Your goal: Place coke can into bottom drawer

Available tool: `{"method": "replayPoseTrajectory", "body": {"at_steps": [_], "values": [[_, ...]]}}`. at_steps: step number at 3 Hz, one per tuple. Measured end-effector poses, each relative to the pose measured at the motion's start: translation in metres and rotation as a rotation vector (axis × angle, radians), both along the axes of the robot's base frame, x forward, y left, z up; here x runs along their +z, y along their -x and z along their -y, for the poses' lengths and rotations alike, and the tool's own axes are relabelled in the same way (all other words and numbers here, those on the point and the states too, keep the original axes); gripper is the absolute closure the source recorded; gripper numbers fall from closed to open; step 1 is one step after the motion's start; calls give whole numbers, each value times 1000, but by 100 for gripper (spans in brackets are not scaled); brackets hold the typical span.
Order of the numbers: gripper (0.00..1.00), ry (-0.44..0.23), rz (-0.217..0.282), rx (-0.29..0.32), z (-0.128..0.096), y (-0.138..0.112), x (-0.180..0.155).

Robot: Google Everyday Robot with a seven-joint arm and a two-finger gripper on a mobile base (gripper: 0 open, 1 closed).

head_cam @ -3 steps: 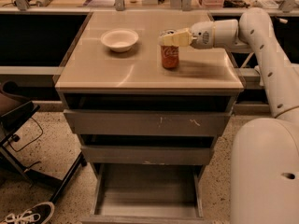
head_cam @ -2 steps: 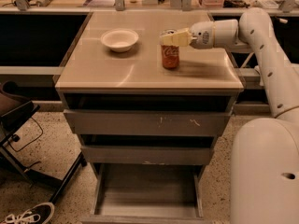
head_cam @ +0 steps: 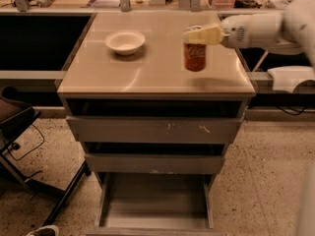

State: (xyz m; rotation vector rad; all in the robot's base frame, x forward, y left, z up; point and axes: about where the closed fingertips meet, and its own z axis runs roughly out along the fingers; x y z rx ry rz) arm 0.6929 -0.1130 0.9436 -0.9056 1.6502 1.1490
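Upright on its long axis, silver top up, for the coke can (head_cam: 195, 57); over the right front of the table (head_cam: 147, 80), perhaps lifted just clear of it. Pinched at the top by the claw (head_cam: 201, 35), closed narrow around it. Well above the pulled-out bottom drawer (head_cam: 155, 203).

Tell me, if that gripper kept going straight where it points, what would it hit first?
Probably the white bowl: the gripper, shut on the coke can, points across the cabinet top toward it, though it may pass above the rim.
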Motion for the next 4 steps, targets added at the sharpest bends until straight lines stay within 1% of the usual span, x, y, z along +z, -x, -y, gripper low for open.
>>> {"method": "replayPoseTrajectory", "body": {"at_steps": [1, 2, 3, 4], "values": [[100, -8, 117, -79, 21, 65, 73], [100, 27, 183, -156, 27, 148, 127], [100, 72, 145, -207, 47, 176, 112], [100, 71, 143, -206, 47, 175, 111]]}}
